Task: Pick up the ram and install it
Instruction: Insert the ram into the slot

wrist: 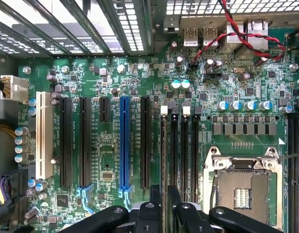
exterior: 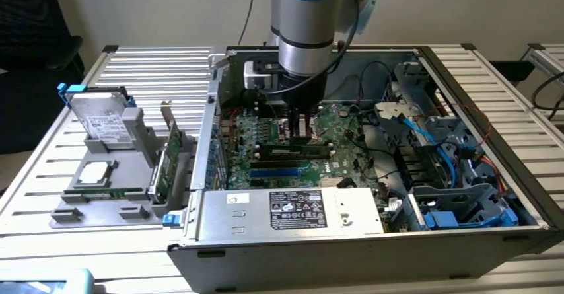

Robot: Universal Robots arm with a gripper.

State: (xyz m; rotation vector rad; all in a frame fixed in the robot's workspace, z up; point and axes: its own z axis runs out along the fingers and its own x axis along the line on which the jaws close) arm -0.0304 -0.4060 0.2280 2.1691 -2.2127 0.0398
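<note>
- Arm (exterior: 304,30) stands nearly vertical over the open computer case (exterior: 352,254) on the table (exterior: 132,69), wrist pointing straight down at the motherboard (wrist: 115,73)
- Jaws stand part open around the ram (exterior: 295,152) at its upper edge
- Ram stands upright along the memory slot farthest from the CPU socket (wrist: 241,189), with the other memory slots (wrist: 183,145) between; whether it is seated, I cannot tell

We see the gripper (wrist: 165,199) low over the motherboard (wrist: 108,145), its jaws part open around the ram (wrist: 162,155), which stands edge-on along the memory slots (wrist: 186,145), between the blue slot (wrist: 124,141) and the processor socket (wrist: 241,191).
</note>
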